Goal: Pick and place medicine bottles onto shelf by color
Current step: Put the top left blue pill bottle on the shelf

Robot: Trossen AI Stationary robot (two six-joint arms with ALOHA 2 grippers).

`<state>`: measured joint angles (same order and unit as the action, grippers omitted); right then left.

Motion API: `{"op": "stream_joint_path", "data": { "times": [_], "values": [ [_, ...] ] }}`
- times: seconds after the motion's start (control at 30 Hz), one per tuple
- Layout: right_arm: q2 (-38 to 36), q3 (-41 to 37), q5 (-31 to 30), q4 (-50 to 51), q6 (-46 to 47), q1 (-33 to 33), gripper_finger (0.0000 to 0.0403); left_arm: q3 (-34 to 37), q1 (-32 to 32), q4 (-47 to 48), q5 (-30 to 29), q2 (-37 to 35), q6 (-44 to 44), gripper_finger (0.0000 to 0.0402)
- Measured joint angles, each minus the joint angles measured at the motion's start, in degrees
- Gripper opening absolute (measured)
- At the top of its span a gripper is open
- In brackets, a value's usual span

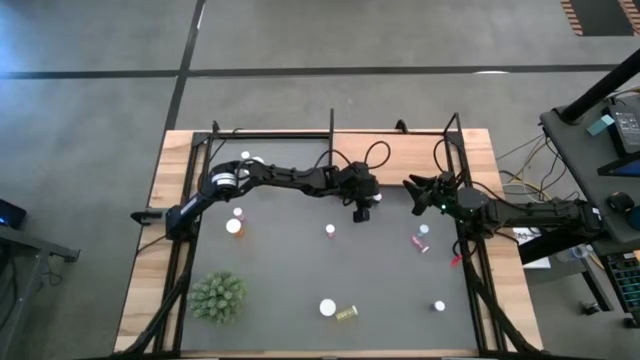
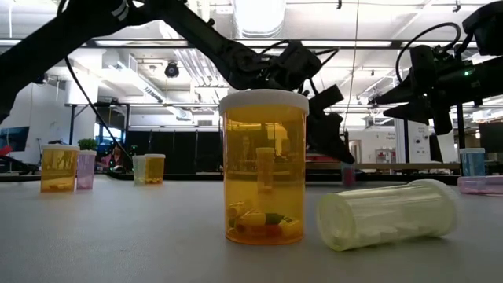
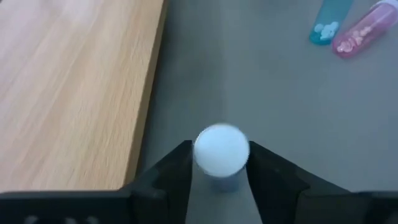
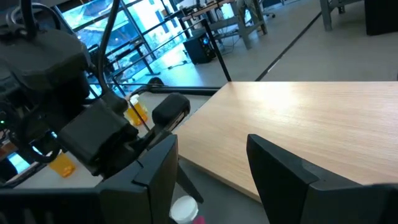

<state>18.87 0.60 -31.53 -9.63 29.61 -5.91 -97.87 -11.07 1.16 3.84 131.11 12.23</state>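
The left hand [image 3: 219,180] sits at centre frame in the high view, its fingers bracketing a white-capped medicine bottle [image 3: 221,151] that stands on the dark mat just beside the shelf [image 3: 74,87] edge. Whether the fingers clamp the bottle or have slackened cannot be told. The step in hand is judged to be a pick or release beside the shelf; the next move calls for a clean vertical lift or retreat that leaves the bottle upright.

The right hand [image 4: 211,180] waits at right of centre in the high view, fingers parted and empty.

Other bottles lie scattered across the surface: an orange bottle [image 2: 263,167] standing and a pale bottle [image 2: 389,214] on its side at lower centre. A spiky green plant [image 1: 218,297] occupies the lower left.
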Motion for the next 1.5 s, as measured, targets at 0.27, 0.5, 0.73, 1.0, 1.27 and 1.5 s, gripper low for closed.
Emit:
{"op": "stream_joint_path", "data": {
  "times": [0.27,0.5,0.73,1.0,1.27,1.5],
  "values": [
    [0.00,0.00,0.00,-0.01,-0.01,-0.01,0.0183,-0.13,-0.02,-0.62,-0.04,-3.27,0.09,0.0209],
    [0.02,0.00,0.00,0.20,-0.02,0.00,0.0183,0.03,0.15,12.57,0.21,-12.10,-0.31,0.0214],
    [0.04,-0.01,0.02,0.31,-0.02,-0.01,0.0183,3.87,0.99,24.42,0.35,-24.25,-4.44,0.0214],
    [0.03,0.00,0.00,0.42,-0.02,0.00,0.0183,19.49,3.82,23.76,0.71,-38.15,-13.16,0.0214],
    [-0.07,0.00,-0.19,-2.89,-5.88,-0.37,0.0183,37.24,4.04,8.75,0.17,-49.19,-27.96,0.0214],
    [0.33,0.00,-0.09,-8.81,-0.85,-0.37,0.0183,48.87,4.04,-13.17,-0.11,-51.71,-29.88,0.0214]
  ]
}}
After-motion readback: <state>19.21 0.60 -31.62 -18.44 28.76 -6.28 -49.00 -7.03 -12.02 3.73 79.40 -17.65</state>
